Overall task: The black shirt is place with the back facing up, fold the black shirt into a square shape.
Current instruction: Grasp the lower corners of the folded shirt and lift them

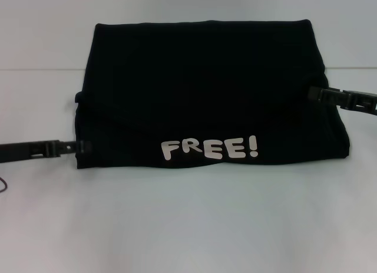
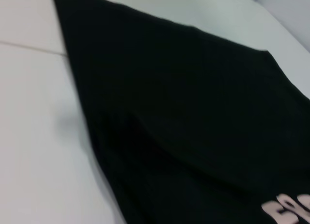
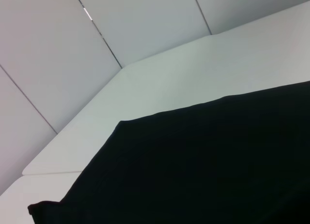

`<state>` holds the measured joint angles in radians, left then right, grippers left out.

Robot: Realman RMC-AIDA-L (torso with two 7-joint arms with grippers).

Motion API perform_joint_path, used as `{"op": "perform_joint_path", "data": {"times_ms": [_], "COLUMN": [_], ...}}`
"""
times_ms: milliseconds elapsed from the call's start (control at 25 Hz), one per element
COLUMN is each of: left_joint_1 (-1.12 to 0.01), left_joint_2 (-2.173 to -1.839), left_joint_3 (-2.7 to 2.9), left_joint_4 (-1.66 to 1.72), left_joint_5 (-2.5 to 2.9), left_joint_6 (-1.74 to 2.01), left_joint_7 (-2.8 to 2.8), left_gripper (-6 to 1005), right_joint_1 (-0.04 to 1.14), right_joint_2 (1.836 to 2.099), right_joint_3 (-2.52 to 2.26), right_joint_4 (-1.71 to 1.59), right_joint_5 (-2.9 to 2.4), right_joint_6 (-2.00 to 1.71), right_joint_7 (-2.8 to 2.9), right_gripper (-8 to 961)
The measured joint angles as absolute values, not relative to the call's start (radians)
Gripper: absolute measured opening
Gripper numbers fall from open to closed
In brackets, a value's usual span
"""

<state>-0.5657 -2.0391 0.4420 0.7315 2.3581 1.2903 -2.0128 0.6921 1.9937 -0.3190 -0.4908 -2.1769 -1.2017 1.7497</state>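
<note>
From the head camera I saw the black shirt (image 1: 206, 96) lying folded into a wide, roughly rectangular bundle in the middle of the white table (image 1: 188, 226), its near edge carrying the white lettering "FREE!" (image 1: 210, 148). My left gripper (image 1: 81, 147) sat low at the shirt's near-left corner, its tip above the cloth edge, and my right gripper (image 1: 315, 94) reached in at the shirt's right edge, farther back. I could not tell whether either was spread or pinching fabric, as black fingers merged with black cloth. The left wrist camera showed the shirt (image 2: 193, 117) with soft creases running toward the lettering (image 2: 290, 209), which was cut off by the frame, and bare table (image 2: 34, 137) beside it. The right wrist camera showed smooth dark cloth (image 3: 208, 166) on the tabletop (image 3: 193, 74), with pale wall panels (image 3: 58, 50) behind.
</note>
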Motion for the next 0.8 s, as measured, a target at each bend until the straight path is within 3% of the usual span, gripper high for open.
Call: {"op": "perform_joint_path", "data": {"times_ms": [800], "left_joint_1": [-0.573], "left_joint_2": [-2.057], "left_joint_3": [0.569], "left_joint_4": [0.698], "left_joint_5": [2.358], "left_joint_6": [1.223], "left_joint_7": [-2.012], "left_gripper": [863], "right_joint_1": [0.685], "right_joint_2": [1.994], "right_joint_3": [-0.322], "right_joint_4": [-0.489], "right_joint_5": [-2.175], "right_joint_6": [-1.201], "right_joint_7": [1.755], "right_gripper": [716]}}
